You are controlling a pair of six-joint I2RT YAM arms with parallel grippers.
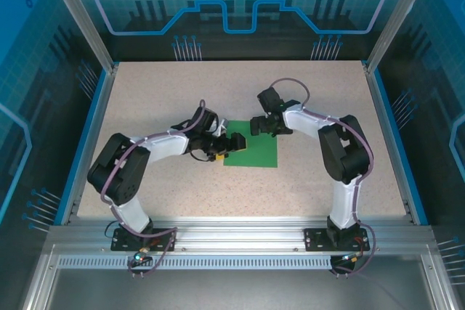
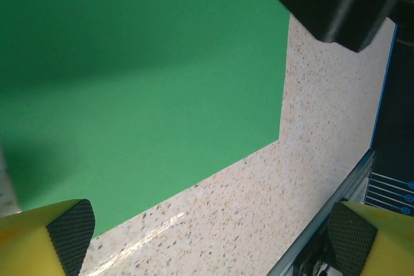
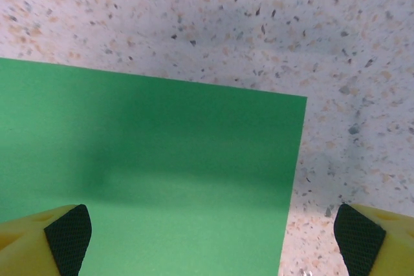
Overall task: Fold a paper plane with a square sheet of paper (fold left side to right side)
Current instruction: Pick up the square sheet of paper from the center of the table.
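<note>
Square sheet of paper (image 1: 258, 152): we count one, bright green, flat at mid-counter (image 1: 167, 92). Hands, two: left hand (image 2: 210, 240) above its left part, fingers spread, empty; right hand (image 3: 210, 237) above its far edge, likewise spread, empty.

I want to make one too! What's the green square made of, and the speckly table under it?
The green square looks like thin matte paper: flat, even colour, crisp straight edges, no shine. The table looks like smooth speckled laminate or stone; it gives a faint glare.
</note>
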